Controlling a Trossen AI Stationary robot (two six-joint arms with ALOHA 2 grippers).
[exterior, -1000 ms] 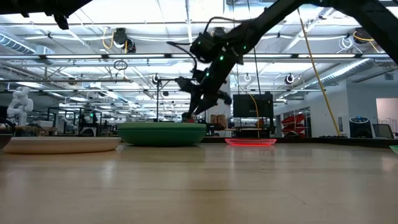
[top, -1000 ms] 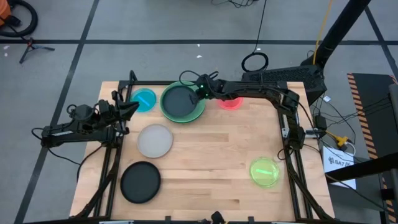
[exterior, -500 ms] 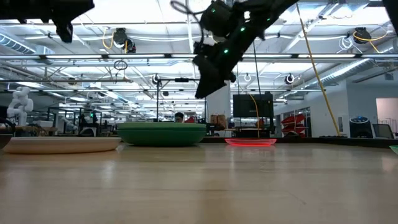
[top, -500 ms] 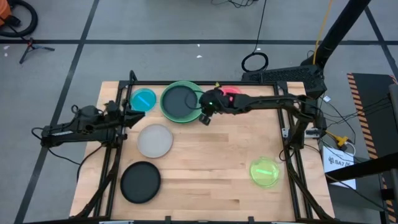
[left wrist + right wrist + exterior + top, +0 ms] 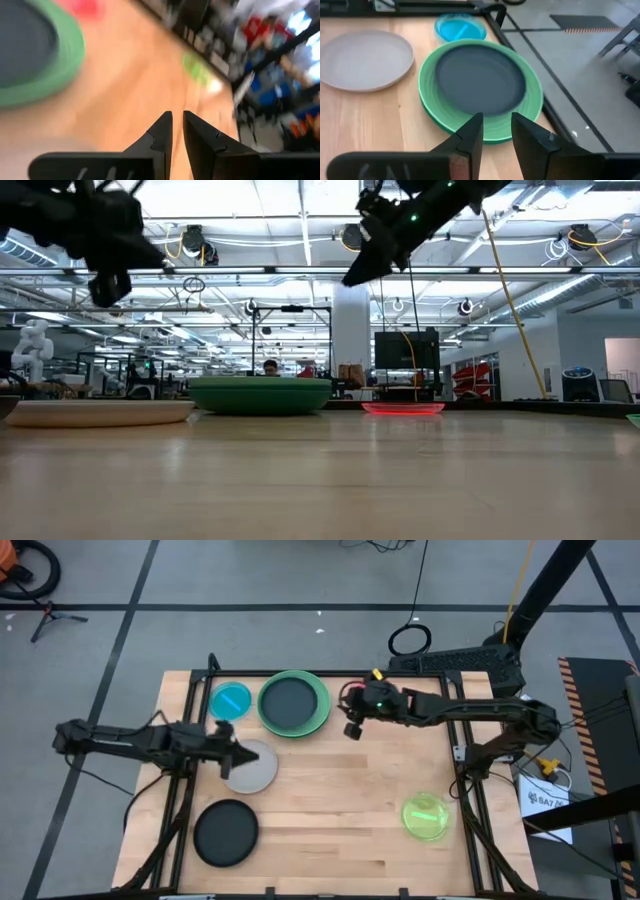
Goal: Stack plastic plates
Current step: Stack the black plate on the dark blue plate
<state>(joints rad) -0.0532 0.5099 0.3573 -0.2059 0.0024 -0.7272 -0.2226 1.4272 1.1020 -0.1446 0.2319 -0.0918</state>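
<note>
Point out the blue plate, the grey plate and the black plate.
blue plate [image 5: 231,700], high view, its centre.
grey plate [image 5: 366,58], right wrist view, its centre.
black plate [image 5: 225,832], high view, its centre.

Grey floor, high ceiling with strip lights

**Plastic plates: current layout**

Large dark plate lies nested in the mint green plate at the table's far edge. Small blue plate lies just beside it. Grey plate and black plate lie nearer, apart. Pink plate lies flat. Yellow-green plate sits well apart.
</note>
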